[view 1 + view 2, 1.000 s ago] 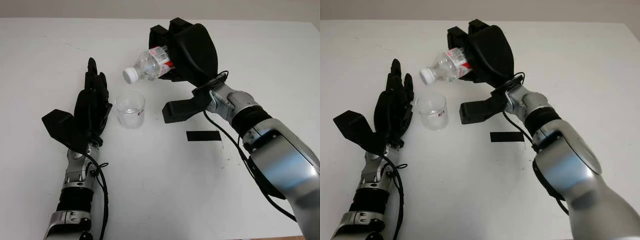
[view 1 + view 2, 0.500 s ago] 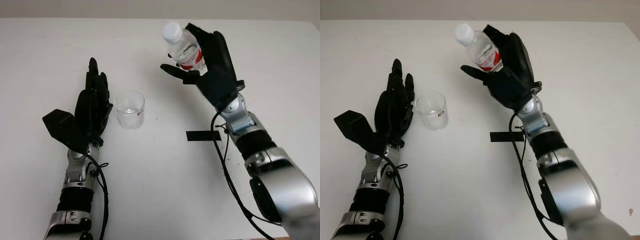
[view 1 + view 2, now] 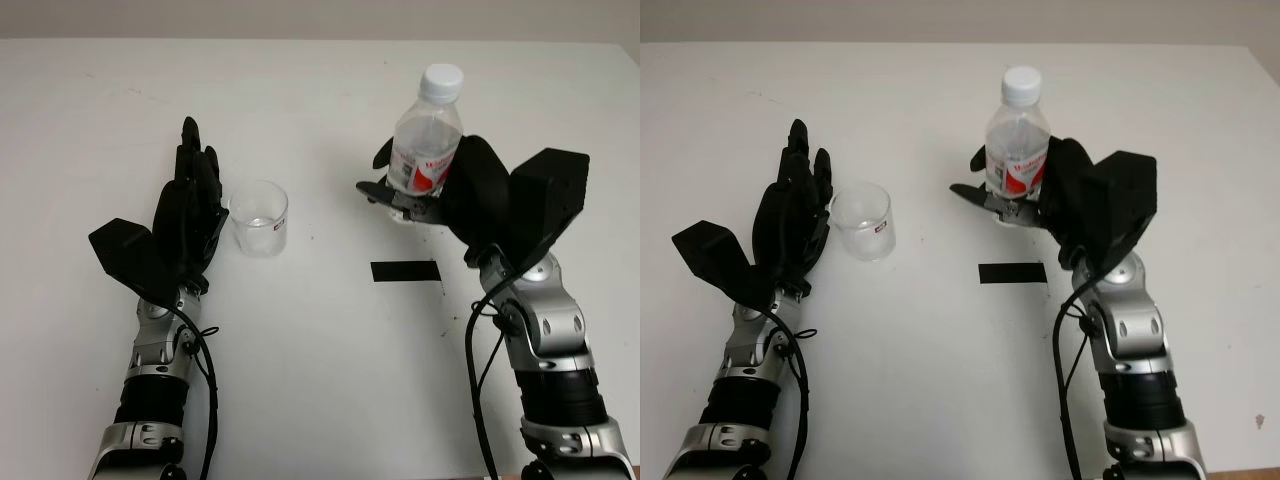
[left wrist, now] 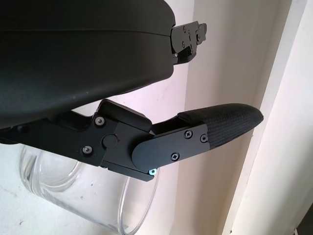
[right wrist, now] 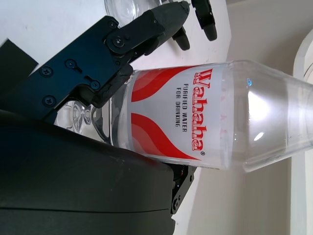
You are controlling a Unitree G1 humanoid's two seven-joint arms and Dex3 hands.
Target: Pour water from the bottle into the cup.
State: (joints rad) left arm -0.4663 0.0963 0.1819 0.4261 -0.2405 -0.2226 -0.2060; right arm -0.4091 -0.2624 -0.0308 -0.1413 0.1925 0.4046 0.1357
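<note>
Two hands: right hand (image 3: 470,195) gripping upright bottle (image 3: 425,145) (capped), left hand (image 3: 185,215) open beside cup (image 3: 259,218).

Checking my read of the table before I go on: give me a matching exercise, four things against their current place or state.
Things:
1. bottle
2. cup
3. left hand
4. black tape strip

Places or states:
A. flat on the table, in front of the right hand
B. upright, white cap on, gripped by the right hand
C. open, beside the cup
D. standing on the table between the two hands

Pairs: 1-B, 2-D, 3-C, 4-A
</note>
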